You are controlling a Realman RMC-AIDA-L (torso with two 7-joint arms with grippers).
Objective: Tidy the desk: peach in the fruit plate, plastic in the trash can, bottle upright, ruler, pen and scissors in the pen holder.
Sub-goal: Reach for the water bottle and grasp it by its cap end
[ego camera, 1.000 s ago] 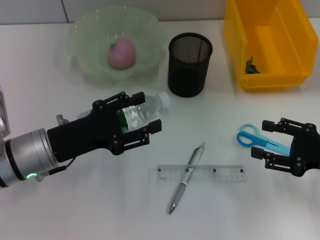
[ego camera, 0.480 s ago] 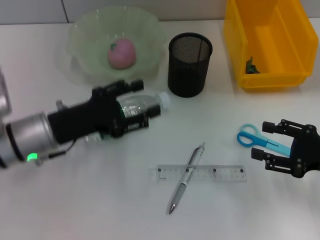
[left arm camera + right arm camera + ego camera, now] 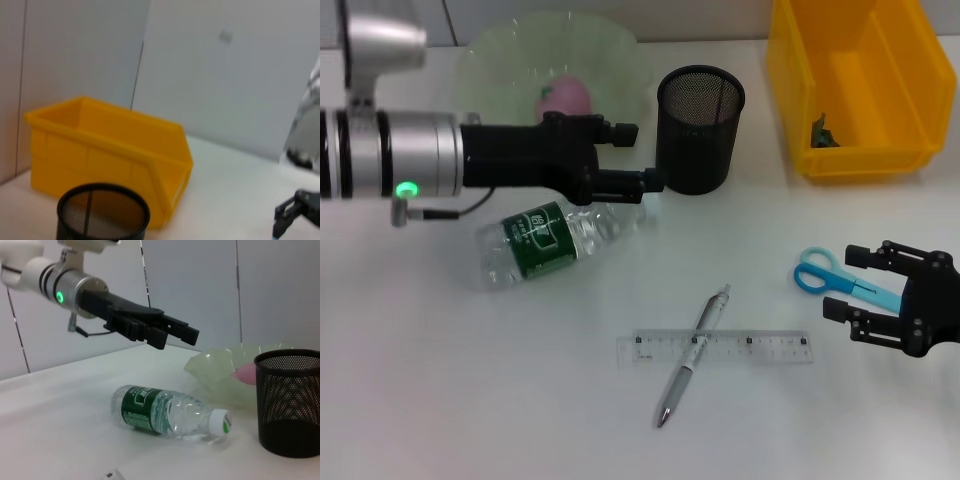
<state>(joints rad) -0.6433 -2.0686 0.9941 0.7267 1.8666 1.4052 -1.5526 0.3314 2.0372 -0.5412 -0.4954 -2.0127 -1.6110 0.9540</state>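
We hold the left end effector (image 3: 632, 158) open and empty above the table (image 3: 440, 400), over the neck end of the water bottle (image 3: 552, 240). The bottle lies on its side below it, long axis toward the pen holder (image 3: 699, 128). The right end effector (image 3: 860, 288) rests open by the scissors (image 3: 830, 276), farther off.

I get bright, even overhead light; the white desk (image 3: 470, 400) reads light grey in my head view, with only faint soft shadows under the bottle (image 3: 555, 240) and pen (image 3: 692, 357). My left wrist view is soft and hazy throughout. The right wrist view is sharper, with glare on the bottle's plastic.
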